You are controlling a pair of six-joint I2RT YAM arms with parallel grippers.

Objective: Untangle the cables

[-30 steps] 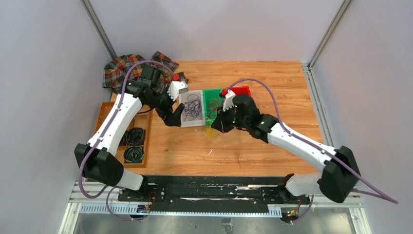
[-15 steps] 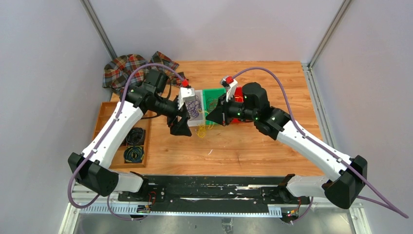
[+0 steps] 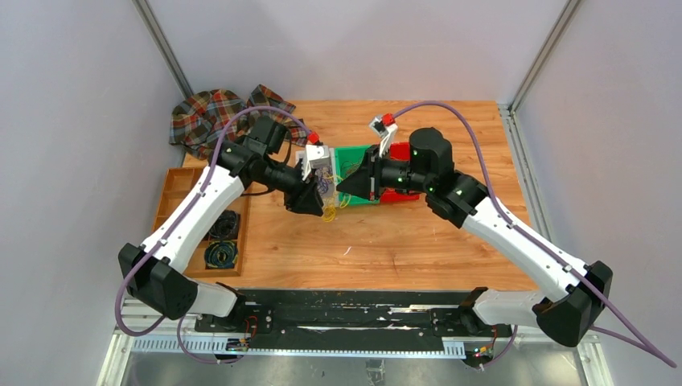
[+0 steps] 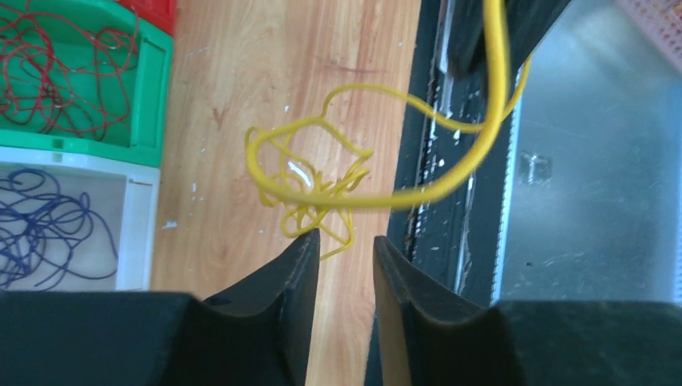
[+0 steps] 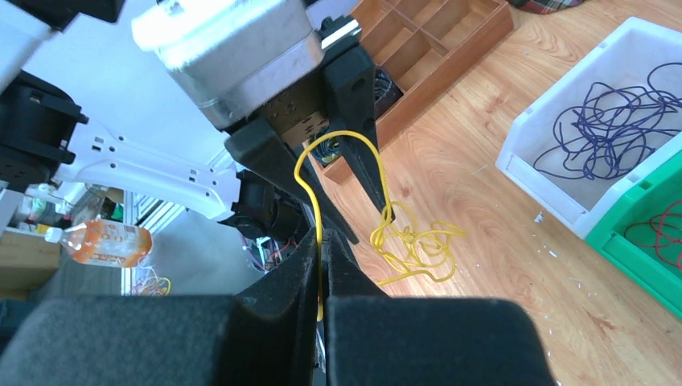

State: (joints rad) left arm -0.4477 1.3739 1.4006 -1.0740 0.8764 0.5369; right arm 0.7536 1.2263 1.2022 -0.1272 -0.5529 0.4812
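A tangle of yellow cables (image 4: 310,189) hangs above the wooden table (image 3: 418,241), just in front of the bins. One yellow strand rises from it, and my right gripper (image 5: 322,241) is shut on that strand. My left gripper (image 4: 346,241) hovers right beside the tangle with its jaws narrowly open and nothing between them; the raised strand crosses just past its fingertips. In the top view the two grippers, left (image 3: 318,205) and right (image 3: 342,185), point at each other by the yellow cables (image 3: 330,211). Purple cables (image 5: 611,121) fill a white bin (image 5: 531,173). Red cables (image 4: 64,72) lie in a green bin (image 4: 153,96).
A red bin (image 3: 404,153) sits right of the green bin (image 3: 354,157). A wooden tray (image 3: 173,189) with dark coiled cords (image 3: 221,253) lies at the left edge. A plaid cloth (image 3: 209,112) is bunched at the back left. The table's near edge meets the black rail (image 3: 346,310).
Both grippers have risen and swung toward each other by the yellow tangle. The right one has lifted a yellow strand. The left jaws have narrowed from wide open.
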